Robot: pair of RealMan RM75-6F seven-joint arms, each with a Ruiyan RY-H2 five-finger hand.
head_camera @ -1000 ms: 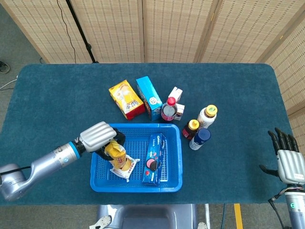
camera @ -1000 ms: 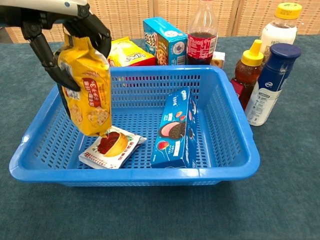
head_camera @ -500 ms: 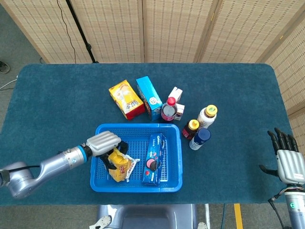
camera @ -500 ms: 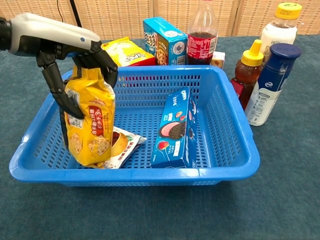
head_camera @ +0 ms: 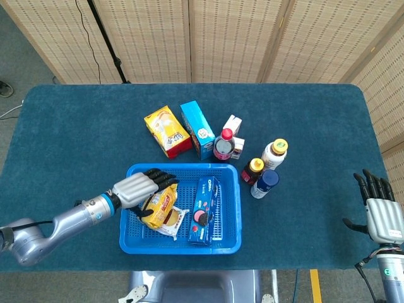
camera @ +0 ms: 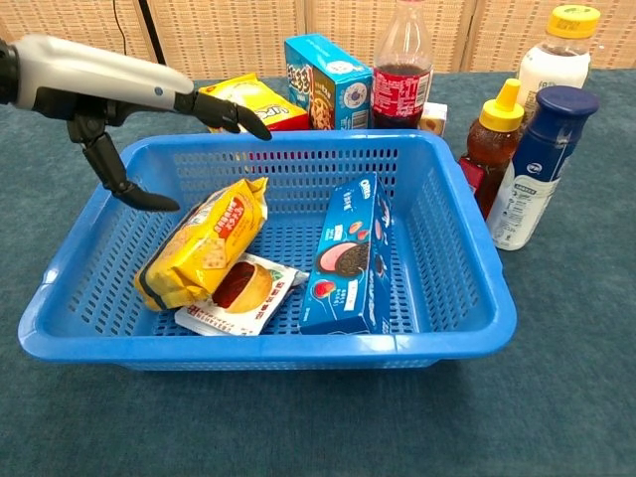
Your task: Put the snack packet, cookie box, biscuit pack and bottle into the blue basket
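Observation:
The blue basket [head_camera: 180,249] [camera: 268,350] stands at the table's near middle. In it a yellow biscuit pack [head_camera: 160,207] [camera: 203,244] leans tilted across the white-and-red snack packet [head_camera: 175,221] [camera: 244,294]. The blue cookie box [head_camera: 206,209] [camera: 349,256] lies with its broad face up to their right. My left hand [head_camera: 141,188] [camera: 127,91] hovers over the basket's left part with fingers spread, holding nothing. A cola bottle [head_camera: 223,144] [camera: 400,64] stands behind the basket. My right hand [head_camera: 382,213] is open at the table's right edge, seen only in the head view.
Behind the basket lie a yellow box [head_camera: 167,130] and a blue box [head_camera: 197,129]. To its right stand a white bottle with a yellow cap [head_camera: 274,153], a small brown bottle [head_camera: 252,170] and a blue-capped bottle [head_camera: 264,183]. Small cartons [head_camera: 233,134] sit by the cola bottle.
My left hand lowered the biscuit pack into the basket, let go and spread its fingers. The pack tipped over onto the snack packet. The right hand stayed put.

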